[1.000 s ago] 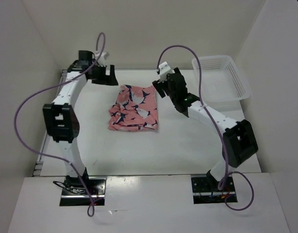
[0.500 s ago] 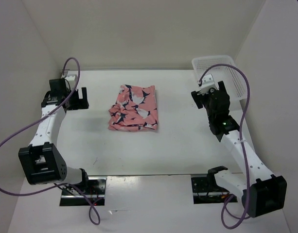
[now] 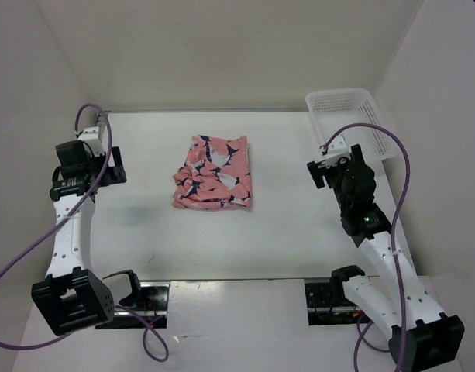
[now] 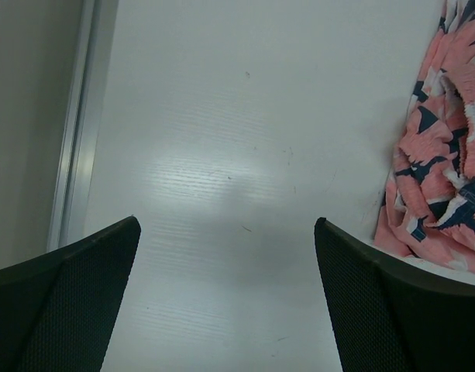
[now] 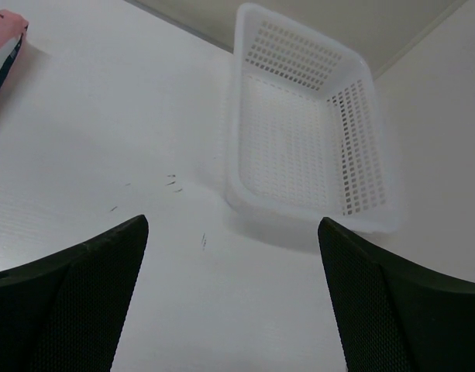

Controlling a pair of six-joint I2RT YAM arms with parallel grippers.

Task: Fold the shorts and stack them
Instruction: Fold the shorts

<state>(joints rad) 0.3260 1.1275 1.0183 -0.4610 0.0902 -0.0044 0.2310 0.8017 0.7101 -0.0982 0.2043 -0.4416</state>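
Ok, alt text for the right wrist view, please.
An empty white mesh basket sits on the white table beyond the right gripper, its jaws wide open, holding nothing. A corner of the pink shorts shows top left.

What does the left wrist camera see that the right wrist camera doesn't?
Only left wrist: a big piece of the shorts and a grey rail at the table edge. Only right wrist: the empty basket. Both: the white table, some shorts (just a corner in the right wrist view), and an open claw: left claw in one, right claw in the other.
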